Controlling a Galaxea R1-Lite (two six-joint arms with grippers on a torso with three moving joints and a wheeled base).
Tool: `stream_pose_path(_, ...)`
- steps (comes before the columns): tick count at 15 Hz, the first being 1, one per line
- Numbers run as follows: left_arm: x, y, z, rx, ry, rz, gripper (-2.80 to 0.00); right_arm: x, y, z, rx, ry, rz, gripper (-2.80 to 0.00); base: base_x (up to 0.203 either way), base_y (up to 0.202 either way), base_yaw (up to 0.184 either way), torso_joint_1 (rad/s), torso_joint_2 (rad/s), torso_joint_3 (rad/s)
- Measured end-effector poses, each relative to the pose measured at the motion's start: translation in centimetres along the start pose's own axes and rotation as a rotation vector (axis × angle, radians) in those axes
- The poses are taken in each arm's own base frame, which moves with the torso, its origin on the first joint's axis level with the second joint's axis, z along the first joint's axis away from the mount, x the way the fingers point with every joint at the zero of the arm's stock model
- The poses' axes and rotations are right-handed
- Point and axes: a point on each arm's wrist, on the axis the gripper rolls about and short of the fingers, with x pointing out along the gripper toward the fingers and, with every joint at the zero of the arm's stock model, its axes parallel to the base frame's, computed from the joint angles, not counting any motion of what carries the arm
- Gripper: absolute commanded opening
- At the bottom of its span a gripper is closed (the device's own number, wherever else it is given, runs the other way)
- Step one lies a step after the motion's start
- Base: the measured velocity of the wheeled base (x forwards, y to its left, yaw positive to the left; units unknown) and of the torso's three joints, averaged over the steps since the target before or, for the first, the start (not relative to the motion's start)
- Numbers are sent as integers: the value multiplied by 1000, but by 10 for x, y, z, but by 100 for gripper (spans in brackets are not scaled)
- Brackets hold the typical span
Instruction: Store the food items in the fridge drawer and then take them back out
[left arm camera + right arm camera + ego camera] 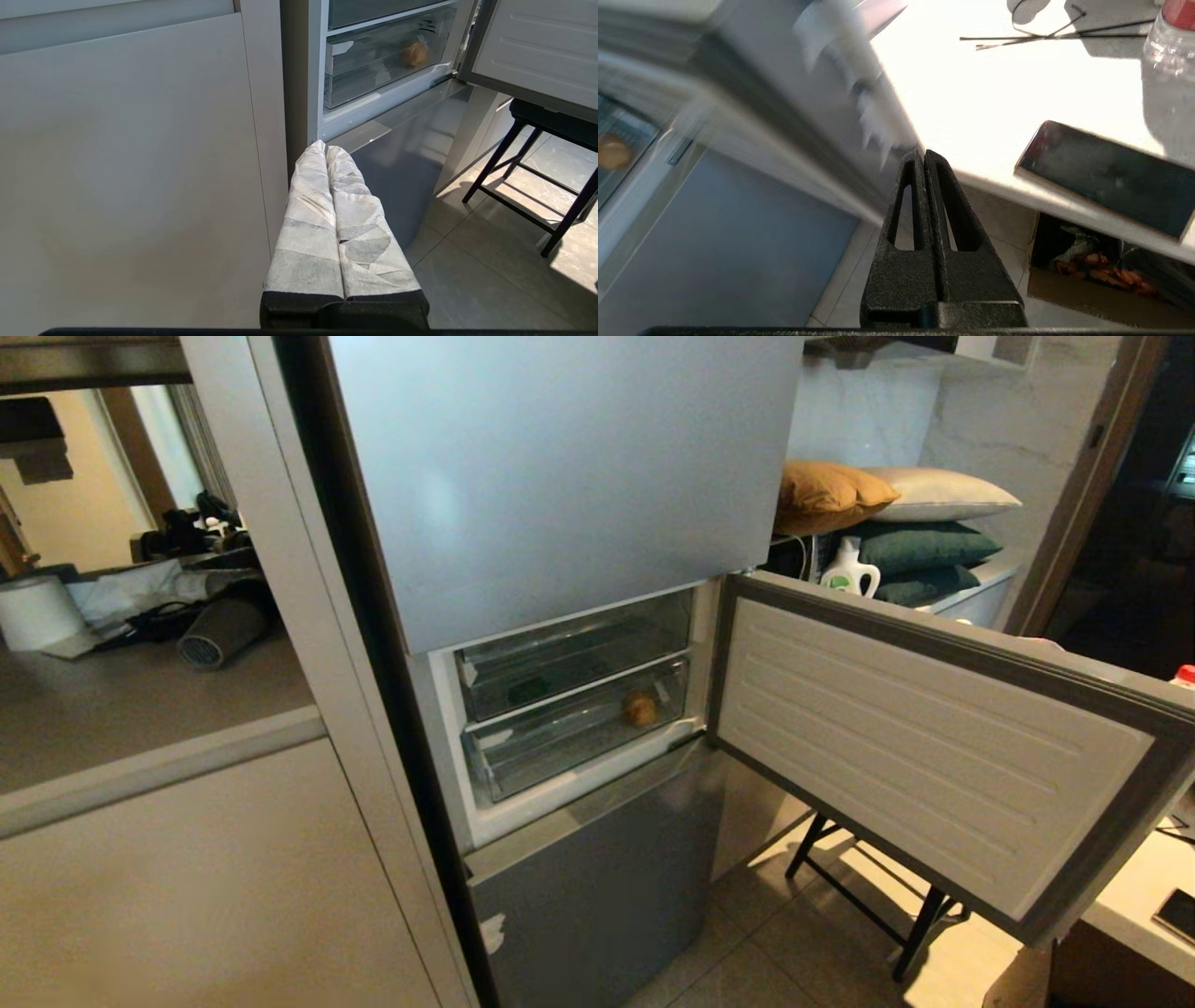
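Right gripper (924,156) closed tight with nothing between its black fingers, held in the air near the edge of a white counter (971,107) and just beside the swung-open fridge door (934,737); on that counter a dark phone (1106,177), some thin black wires (1045,35) and a clear water bottle (1169,42), under it an open cardboard box (1092,275). Left gripper (326,149) also pressed shut and empty, fingers wrapped in white cloth, low in front of the fridge's grey lower door (402,186) and next to the beige cabinet (131,163). Behind the open door two clear drawers stacked one above the other, both pushed in: upper drawer (579,653) with the green pepper (528,690) towards its left side, lower drawer (579,733) with the potato (640,708) towards its right side, well apart from both grippers. Black folding stand (868,896) on the tiled floor under the open door. Farther back, right of the fridge, stacked cushions (896,523) and a white detergent bottle (850,569). Left of the fridge, a cluttered countertop (140,691) above the cabinet
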Motion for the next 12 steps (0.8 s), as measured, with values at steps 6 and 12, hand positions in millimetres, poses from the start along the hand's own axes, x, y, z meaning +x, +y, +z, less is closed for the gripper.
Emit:
stream_pose_path(6,0,0,0,0,0,0,-280,34,-16,12,-1,10,10,-280,0,0,0,0,0,0)
stream_pose_path(12,0,0,0,0,0,1,-280,67,-22,20,-21,-3,41,-280,0,0,0,0,0,0)
